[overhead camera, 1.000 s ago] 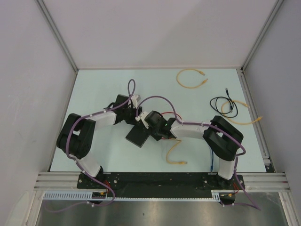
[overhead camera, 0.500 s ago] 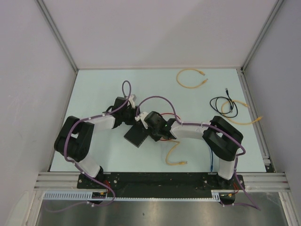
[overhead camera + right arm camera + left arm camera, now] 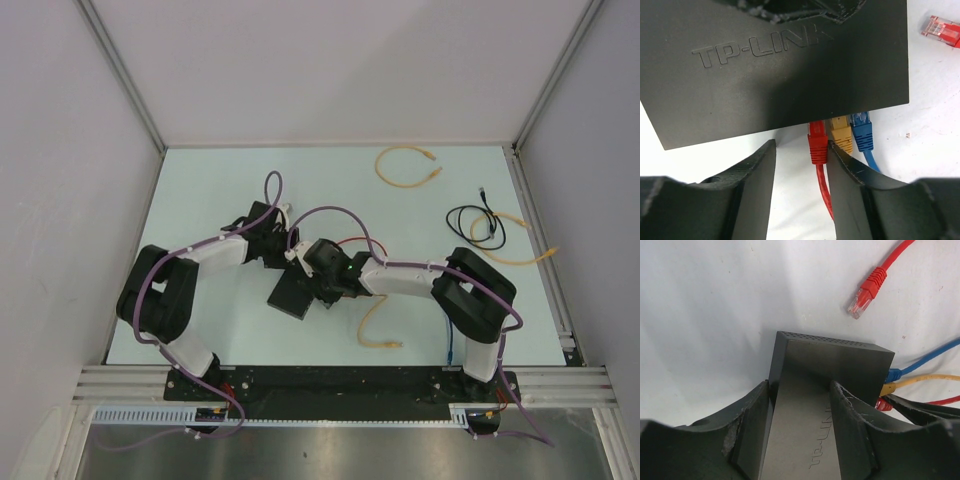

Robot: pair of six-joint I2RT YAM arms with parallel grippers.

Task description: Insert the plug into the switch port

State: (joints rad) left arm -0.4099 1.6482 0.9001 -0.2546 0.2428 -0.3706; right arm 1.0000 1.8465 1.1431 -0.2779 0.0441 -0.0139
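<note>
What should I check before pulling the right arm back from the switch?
1. Red plug in a switch port, beside the yellow plug and blue plug: ok.
2. Red plug fully latched: cannot tell.
3. Right gripper open: ok.
4. Right fingers clear of the red plug: cannot tell; one lies right beside it.
5. Left gripper clamped on the switch: ok.

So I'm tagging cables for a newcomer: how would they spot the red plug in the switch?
Find the black TP-LINK switch in the middle of the table. Three plugs sit side by side in its port edge: the red plug is the end one, beside the yellow plug, then the blue plug. A second red plug lies loose on the table; this one sits in a port.
</note>
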